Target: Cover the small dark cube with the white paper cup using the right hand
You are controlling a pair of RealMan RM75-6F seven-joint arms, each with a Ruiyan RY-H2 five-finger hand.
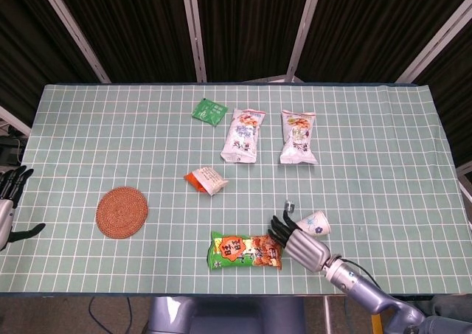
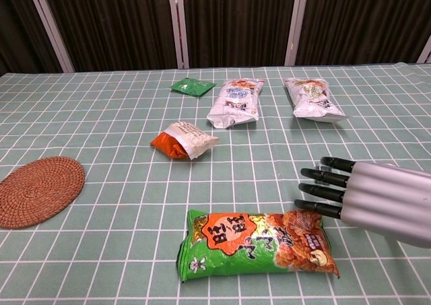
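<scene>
The right hand [image 1: 299,239], fingers spread and empty, was seen at lower right; the toppled white paper cup [image 1: 316,223] lay just upper-right of it.

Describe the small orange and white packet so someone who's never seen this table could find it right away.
Start at the round woven coaster near the table's left edge and look right, toward the table's middle. The packet lies there alone, beyond the long green snack bag at the front edge. It is the only orange and white one, and smaller than the two pale bags farther back.
</scene>
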